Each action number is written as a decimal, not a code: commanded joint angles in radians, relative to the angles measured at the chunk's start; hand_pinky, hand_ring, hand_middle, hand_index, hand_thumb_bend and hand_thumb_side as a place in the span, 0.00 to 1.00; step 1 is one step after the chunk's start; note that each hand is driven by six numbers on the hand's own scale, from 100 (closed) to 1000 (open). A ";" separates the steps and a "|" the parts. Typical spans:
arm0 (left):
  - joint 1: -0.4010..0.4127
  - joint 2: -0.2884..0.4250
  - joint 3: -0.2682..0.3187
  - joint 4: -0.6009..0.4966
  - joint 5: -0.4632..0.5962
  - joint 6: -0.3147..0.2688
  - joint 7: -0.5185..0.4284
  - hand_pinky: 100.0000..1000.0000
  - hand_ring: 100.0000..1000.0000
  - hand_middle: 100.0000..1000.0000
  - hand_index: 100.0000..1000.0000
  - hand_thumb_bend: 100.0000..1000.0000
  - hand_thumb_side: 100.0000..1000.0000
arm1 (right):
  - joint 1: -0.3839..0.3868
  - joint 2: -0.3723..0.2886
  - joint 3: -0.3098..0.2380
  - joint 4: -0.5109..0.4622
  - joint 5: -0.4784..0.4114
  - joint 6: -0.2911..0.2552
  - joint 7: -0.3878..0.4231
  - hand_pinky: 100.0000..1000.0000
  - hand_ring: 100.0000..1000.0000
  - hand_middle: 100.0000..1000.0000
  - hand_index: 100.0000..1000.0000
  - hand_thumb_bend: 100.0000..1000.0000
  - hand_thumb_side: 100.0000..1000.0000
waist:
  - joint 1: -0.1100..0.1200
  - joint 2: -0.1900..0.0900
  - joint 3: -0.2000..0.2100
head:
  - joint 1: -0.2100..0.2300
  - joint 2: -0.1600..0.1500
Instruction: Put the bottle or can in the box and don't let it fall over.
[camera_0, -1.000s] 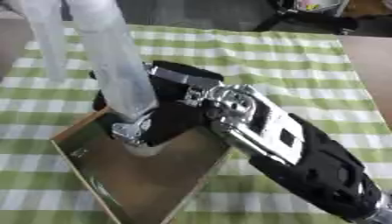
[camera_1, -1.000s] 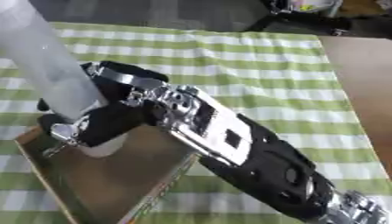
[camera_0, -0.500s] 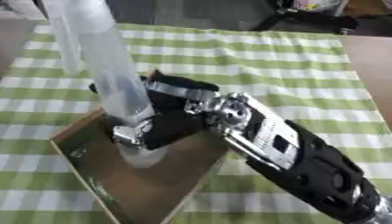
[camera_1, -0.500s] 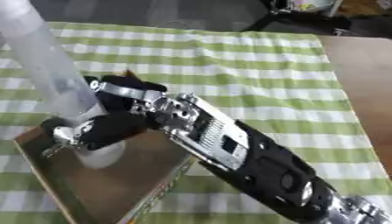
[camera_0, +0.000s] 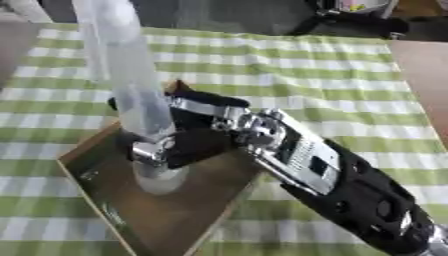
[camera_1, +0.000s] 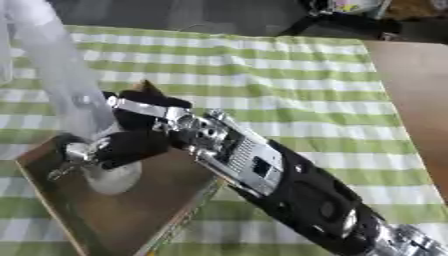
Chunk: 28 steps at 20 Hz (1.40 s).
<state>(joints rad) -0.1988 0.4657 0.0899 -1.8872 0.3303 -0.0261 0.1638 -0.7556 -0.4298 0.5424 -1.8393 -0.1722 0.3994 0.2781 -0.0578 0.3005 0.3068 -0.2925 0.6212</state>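
A tall clear plastic bottle (camera_0: 129, 85) stands upright with its base inside the shallow brown cardboard box (camera_0: 192, 210) at the lower left. My right hand (camera_0: 194, 140) reaches in from the lower right and has its fingers curled round the bottle's lower part. The bottle's bottom (camera_0: 157, 176) rests on or just above the box floor; I cannot tell which. The bottle's top runs out of the upper edge of the views. My left hand shows in no view.
A green and white checked cloth (camera_0: 289, 70) covers the table. Bare brown tabletop (camera_1: 411, 95) lies at the right. Dark objects (camera_0: 350, 15) sit beyond the far edge.
The bottle and my right hand have sunk lower into the box and shifted slightly; the rest of the picture has not shifted, so the camera has not moved.
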 joint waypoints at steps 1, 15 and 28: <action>-0.008 0.020 0.006 -0.020 -0.002 -0.001 -0.005 0.91 0.84 0.95 0.83 0.06 0.86 | -0.010 -0.020 -0.017 -0.010 0.030 -0.015 0.017 0.97 1.00 1.00 1.00 0.00 0.48 | 0.008 -0.013 -0.002 | 0.001 -0.013; -0.008 0.020 0.007 -0.021 -0.003 -0.002 -0.011 0.91 0.84 0.95 0.83 0.06 0.86 | -0.009 -0.027 -0.037 -0.044 0.173 -0.059 0.165 0.99 1.00 1.00 1.00 0.00 0.00 | 0.009 -0.014 -0.002 | -0.001 -0.016; -0.009 0.019 0.008 -0.022 -0.003 -0.004 -0.014 0.91 0.85 0.95 0.83 0.06 0.85 | -0.005 -0.031 -0.047 -0.048 0.204 -0.093 0.201 1.00 1.00 1.00 1.00 0.00 0.59 | 0.010 -0.014 -0.005 | -0.001 -0.021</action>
<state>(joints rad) -0.2002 0.4655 0.0899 -1.8903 0.3287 -0.0288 0.1526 -0.7480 -0.4447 0.5092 -1.8717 0.0317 0.3083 0.4825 -0.0564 0.3007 0.3021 -0.2925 0.6130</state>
